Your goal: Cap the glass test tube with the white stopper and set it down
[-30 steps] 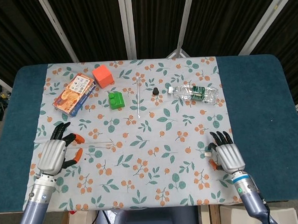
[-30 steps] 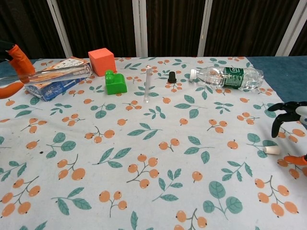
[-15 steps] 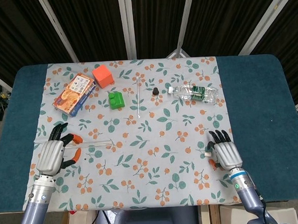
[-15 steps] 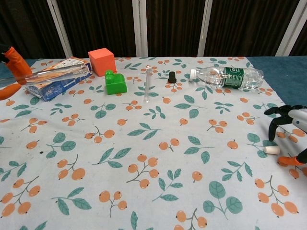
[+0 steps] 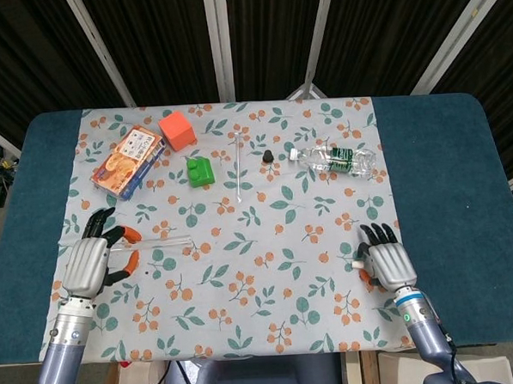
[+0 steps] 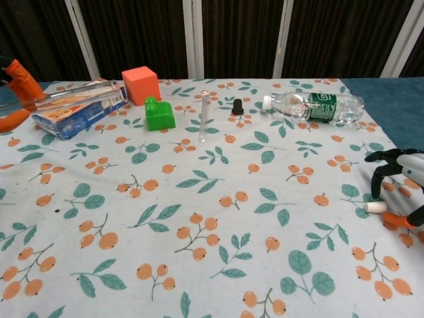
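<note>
Dark curtains and pale uprights stand behind my desk (image 5: 436,174), blue-topped with a cloth printed in orange berries and green leaves. My left hand (image 5: 92,262) grasps the glass test tube (image 5: 160,243), pinched around its middle between the orange-tipped fingers (image 5: 130,236); the tube is raised off the cloth and its long axis runs across me, open end pointing toward my right side. The white stopper (image 6: 375,207) lies on the cloth at the right edge, just under the curled dark fingers of my right hand (image 6: 404,189), which hovers over it. I cannot tell whether the fingers touch it; I judge it not yet gripped, the hand unclenched and empty. So the right hand is plainly the nearer one for the stopper, and once lifted it has to travel leftward along the tube's axis to meet the open mouth.

A second slim tube (image 5: 239,165) lies well away by the green block (image 5: 199,172).

The plastic bottle (image 5: 334,160) carries a green label and the snack box (image 5: 127,161) is printed, but neither is legible.
</note>
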You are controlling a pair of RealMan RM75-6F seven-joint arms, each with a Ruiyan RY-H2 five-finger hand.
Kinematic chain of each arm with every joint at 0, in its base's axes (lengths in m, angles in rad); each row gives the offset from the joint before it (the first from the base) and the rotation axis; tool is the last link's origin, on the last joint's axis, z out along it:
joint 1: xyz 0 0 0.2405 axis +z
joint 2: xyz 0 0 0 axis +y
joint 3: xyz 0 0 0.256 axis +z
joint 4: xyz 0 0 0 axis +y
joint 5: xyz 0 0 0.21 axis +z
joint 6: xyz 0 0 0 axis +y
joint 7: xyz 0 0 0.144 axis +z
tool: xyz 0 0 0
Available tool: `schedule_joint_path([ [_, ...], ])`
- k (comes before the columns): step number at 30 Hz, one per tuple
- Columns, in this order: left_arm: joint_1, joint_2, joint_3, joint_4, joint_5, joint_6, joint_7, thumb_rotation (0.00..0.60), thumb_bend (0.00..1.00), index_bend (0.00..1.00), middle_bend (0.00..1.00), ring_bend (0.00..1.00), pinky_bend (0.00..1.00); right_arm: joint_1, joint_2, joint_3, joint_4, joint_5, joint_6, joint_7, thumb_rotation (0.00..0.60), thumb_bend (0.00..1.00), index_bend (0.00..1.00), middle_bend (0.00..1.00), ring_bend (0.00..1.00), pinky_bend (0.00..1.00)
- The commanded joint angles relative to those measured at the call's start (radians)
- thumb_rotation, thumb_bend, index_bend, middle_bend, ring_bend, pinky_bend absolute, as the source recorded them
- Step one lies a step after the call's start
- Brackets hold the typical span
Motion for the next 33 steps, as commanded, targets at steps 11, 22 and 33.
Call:
schedule_joint_path([
  [11, -0.001, -0.003, -0.007, 0.014, -0.008, -0.012, -0.003, 0.600, 0.69, 0.55, 0.47, 0.09, 0.02, 0.002, -0.009, -0.002, 0.011, 0.015, 0.005, -0.004, 0.600, 0.39, 0.54, 0.14, 0.04, 0.00],
  [22, -0.026, -0.028, -0.025, 0.050, -0.017, -0.041, 0.000, 0.600, 0.69, 0.55, 0.47, 0.09, 0.02, -0.002, -0.004, 0.002, -0.002, 0.012, 0.027, 0.007, 0.600, 0.44, 0.57, 0.15, 0.04, 0.00],
  [33, -0.130, -0.141, -0.075, 0.248, -0.042, -0.172, -0.083, 0.600, 0.69, 0.55, 0.48, 0.09, 0.02, -0.002, 0.026, 0.026, -0.049, 0.006, 0.052, 0.054, 0.600, 0.44, 0.57, 0.15, 0.04, 0.00],
])
